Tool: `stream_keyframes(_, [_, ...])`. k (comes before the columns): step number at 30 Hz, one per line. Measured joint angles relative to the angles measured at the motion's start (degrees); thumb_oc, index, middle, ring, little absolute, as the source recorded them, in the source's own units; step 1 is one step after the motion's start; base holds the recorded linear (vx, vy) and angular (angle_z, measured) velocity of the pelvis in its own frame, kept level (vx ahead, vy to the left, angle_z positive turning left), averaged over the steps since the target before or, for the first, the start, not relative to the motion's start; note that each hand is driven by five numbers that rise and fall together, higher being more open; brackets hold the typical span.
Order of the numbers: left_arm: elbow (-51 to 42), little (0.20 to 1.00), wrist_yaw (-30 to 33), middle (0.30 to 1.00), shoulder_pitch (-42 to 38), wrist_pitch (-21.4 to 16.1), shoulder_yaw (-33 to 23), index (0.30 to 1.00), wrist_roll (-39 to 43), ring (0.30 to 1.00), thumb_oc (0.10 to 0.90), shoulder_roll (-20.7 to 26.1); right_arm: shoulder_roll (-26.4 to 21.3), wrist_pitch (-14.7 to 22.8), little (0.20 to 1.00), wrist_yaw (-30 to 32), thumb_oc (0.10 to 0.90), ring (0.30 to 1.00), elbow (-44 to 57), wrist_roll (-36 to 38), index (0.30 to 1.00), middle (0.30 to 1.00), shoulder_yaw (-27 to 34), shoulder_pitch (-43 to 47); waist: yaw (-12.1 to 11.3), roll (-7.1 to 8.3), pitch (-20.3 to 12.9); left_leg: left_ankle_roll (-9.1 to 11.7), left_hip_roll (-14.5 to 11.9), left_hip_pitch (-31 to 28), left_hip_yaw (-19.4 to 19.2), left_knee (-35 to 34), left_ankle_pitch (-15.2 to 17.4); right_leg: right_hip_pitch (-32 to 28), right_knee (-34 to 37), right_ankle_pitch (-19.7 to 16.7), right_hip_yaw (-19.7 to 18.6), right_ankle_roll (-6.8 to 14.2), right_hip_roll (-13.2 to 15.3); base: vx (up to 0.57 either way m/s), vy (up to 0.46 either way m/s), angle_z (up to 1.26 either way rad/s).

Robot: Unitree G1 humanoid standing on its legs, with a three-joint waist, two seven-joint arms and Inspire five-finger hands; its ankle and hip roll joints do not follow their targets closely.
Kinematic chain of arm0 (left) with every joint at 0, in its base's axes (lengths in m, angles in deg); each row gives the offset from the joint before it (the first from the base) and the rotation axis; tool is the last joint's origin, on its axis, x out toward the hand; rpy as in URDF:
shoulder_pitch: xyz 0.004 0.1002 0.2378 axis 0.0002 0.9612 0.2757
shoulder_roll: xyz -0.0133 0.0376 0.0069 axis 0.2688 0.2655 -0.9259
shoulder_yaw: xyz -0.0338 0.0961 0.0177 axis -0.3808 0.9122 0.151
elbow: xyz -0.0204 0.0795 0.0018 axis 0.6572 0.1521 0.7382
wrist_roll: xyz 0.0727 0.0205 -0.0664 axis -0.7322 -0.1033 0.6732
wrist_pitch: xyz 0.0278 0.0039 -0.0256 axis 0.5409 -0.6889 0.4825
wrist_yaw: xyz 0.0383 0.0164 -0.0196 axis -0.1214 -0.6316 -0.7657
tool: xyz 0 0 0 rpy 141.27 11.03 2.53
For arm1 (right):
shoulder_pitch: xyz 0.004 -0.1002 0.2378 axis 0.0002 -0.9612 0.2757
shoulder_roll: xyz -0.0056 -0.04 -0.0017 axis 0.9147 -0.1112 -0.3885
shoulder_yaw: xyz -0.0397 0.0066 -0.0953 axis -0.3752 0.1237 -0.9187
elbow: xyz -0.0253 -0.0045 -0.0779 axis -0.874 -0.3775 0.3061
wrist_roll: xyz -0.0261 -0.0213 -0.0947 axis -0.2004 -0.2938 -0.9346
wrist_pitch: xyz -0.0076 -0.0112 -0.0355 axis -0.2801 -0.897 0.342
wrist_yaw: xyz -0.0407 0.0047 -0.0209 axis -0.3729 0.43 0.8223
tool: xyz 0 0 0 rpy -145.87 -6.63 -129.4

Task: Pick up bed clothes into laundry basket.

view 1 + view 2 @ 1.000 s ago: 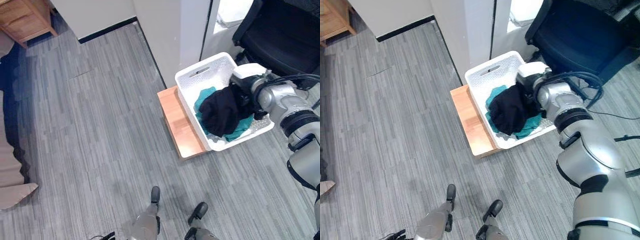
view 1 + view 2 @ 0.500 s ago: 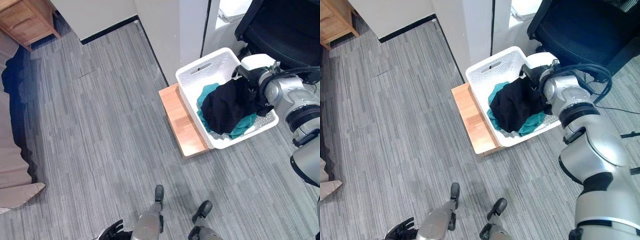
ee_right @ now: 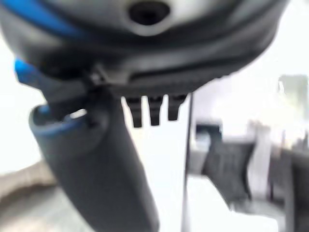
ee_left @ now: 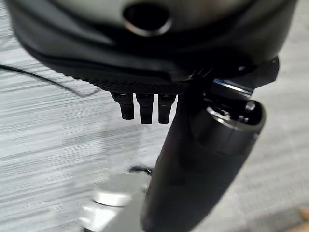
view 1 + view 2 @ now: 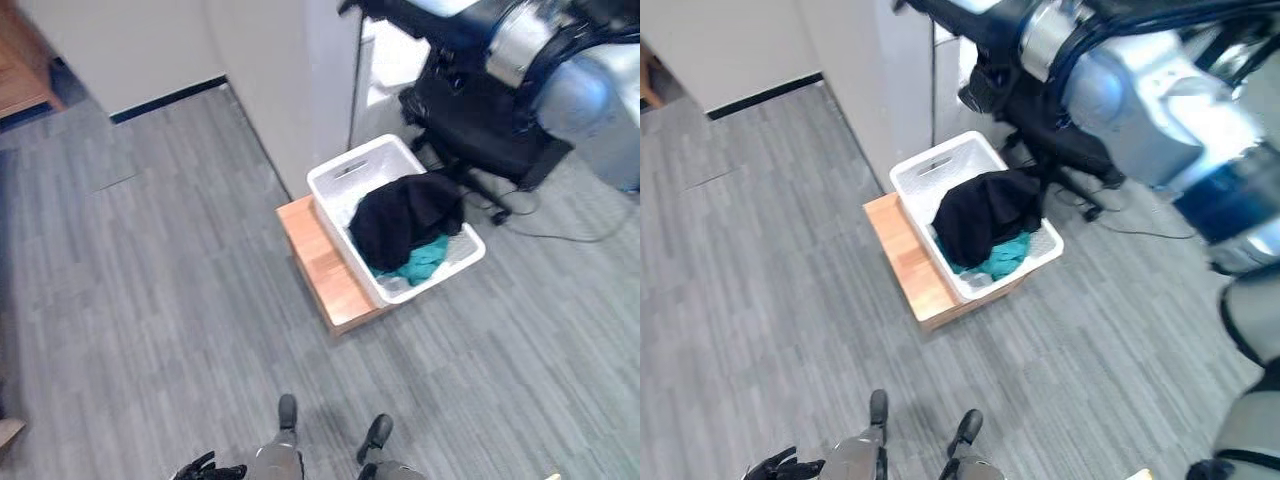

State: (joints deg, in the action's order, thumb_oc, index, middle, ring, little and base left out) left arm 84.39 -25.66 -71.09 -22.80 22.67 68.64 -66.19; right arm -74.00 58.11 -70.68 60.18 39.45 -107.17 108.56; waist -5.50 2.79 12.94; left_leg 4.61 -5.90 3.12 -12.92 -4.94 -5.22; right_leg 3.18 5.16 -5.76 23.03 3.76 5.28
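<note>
A black garment (image 5: 402, 222) lies heaped in the white laundry basket (image 5: 342, 184), spilling over toward the basket's rim at 3 o'clock, and under it a teal garment (image 5: 422, 262) shows toward the corner at 5 o'clock. The basket is a perforated white plastic tub with a slot handle in its end wall at 11 o'clock; it rests on a low light-wood platform (image 5: 318, 262) whose bare strip runs along the basket's 8 o'clock side. Platform and basket stand on grey plank-patterned floor (image 5: 150, 300), right beside the corner of a pale wall (image 5: 265, 70) at 11 o'clock from the basket. A black office chair (image 5: 480, 120) on a wheeled base stands just beyond the basket at 1 o'clock. The right arm is raised high across the top of the head views, well above the basket; the right robot hand (image 3: 150, 108) shows in its own wrist view as dark bulk with a thumb standing out and short fingertips in a row, holding nothing, though whether the fingers are straight or curled I cannot tell. The left robot hand (image 5: 208, 468) hangs low at 6 o'clock near the floor, fingers spread loose and empty.
</note>
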Motion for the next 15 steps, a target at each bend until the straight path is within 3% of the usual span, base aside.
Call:
stream_keyframes(2, [4.0,0.900,1.8,0.900,-3.3,1.1,-0.7,0.900,-1.9,0.900,0.800,0.1,-6.4,2.5,0.900,3.4,0.800,0.900,5.3,4.5,0.900,0.900,16.3,-15.0,2.7,2.49,-1.7,0.5,-0.1,-1.3,-1.1,0.0,0.6,-0.8,0.0,0.1,-0.5,0.1,-0.1,0.09,0.023,-0.05])
stream_keyframes(4, [4.0,0.900,2.5,0.900,-2.9,2.0,-0.8,0.900,-2.8,0.900,0.800,0.2,-10.3,2.7,0.900,3.7,0.800,0.900,6.3,6.3,0.900,0.900,20.5,-19.9,4.1,3.15,-2.5,0.4,0.0,-2.0,-3.0,0.0,0.9,-0.5,0.0,-0.1,-2.1,0.1,0.0,0.06,0.026,-0.52])
stream_keyframes(5, [3.6,0.900,3.4,0.900,-2.4,1.7,-2.4,0.900,-3.1,0.900,0.800,-0.9,-8.2,5.3,0.900,5.7,0.800,0.900,6.8,9.2,0.900,0.900,43.3,-42.3,6.6,4.25,-4.0,0.1,0.1,-2.8,-4.0,0.0,1.1,-1.0,-0.1,-0.3,-3.0,0.1,0.1,0.03,0.029,-0.50])
stream_keyframes(7, [1.0,0.900,3.4,0.900,-1.9,1.8,-1.9,0.900,-3.1,0.900,0.800,-2.7,-8.0,5.0,0.900,8.1,0.800,0.900,5.9,10.2,0.900,0.900,58.4,-59.4,8.3,3.38,-5.7,-0.4,0.4,-3.2,-4.1,-0.1,1.5,-1.2,0.0,-0.1,-3.5,0.5,0.4,0.03,0.035,-0.18])
stream_keyframes(8, [-0.9,0.900,3.4,0.900,-0.4,1.2,-1.3,0.900,-3.1,0.900,0.800,-4.2,-7.0,4.5,0.900,8.8,0.800,0.900,3.9,10.2,0.900,0.900,62.0,-64.2,9.5,2.74,-6.7,-0.6,0.7,-3.9,-4.6,0.0,1.7,-1.6,0.0,0.0,-4.0,0.7,0.6,0.01,0.036,-0.14])
stream_keyframes(9, [-3.6,0.900,3.6,0.900,-0.1,2.1,0.3,0.900,-3.1,0.900,0.800,-5.1,-5.5,4.2,0.900,9.7,0.800,0.900,4.1,10.2,0.900,0.900,74.4,-76.9,9.0,2.01,-7.7,-0.3,0.7,-3.8,-5.3,-0.1,2.4,-1.6,0.0,0.1,-4.3,1.0,0.8,-0.01,0.029,-0.06])
stream_keyframes(10, [-7.9,0.900,3.4,0.900,3.1,1.4,1.7,0.900,-2.8,0.900,0.800,-6.2,1.3,4.2,0.900,12.0,0.800,0.900,4.0,10.3,0.900,0.900,85.5,-88.9,8.8,0.60,-9.1,-0.6,0.9,-3.8,-5.0,-0.1,2.9,-1.3,-0.3,0.5,-4.5,1.4,0.9,0.04,0.033,-0.09])
stream_keyframes(11, [-8.6,0.900,3.0,0.900,4.0,1.2,2.5,0.900,-2.7,0.900,0.800,-6.3,6.9,4.2,0.900,14.0,0.800,0.900,2.8,11.2,0.900,0.900,91.1,-94.9,8.7,-0.15,-9.9,-0.5,0.9,-4.1,-5.3,-0.1,2.8,-1.6,-0.1,0.5,-4.6,1.4,0.9,0.02,0.017,-0.05])
stream_keyframes(13, [-5.4,0.900,3.4,0.900,5.5,1.4,2.0,0.900,-2.6,0.900,0.800,-7.0,19.6,3.4,0.900,18.3,0.800,0.900,-6.7,15.3,0.900,0.900,93.8,-97.2,9.8,-1.68,-11.5,-0.6,0.9,-4.7,-5.9,-0.3,3.2,-2.2,-0.1,0.6,-5.2,1.6,0.8,0.03,0.010,-0.22])
stream_keyframes(15, [-1.0,0.900,3.5,0.900,5.1,1.9,1.0,0.900,-2.7,0.900,0.800,-7.3,26.5,4.4,0.900,21.5,0.800,0.900,-19.3,19.2,0.900,0.900,93.7,-98.9,10.2,-3.23,-12.3,-0.6,0.9,-5.0,-6.2,-0.1,3.3,-2.3,-0.1,0.7,-5.8,1.7,0.7,0.02,0.008,-0.12])
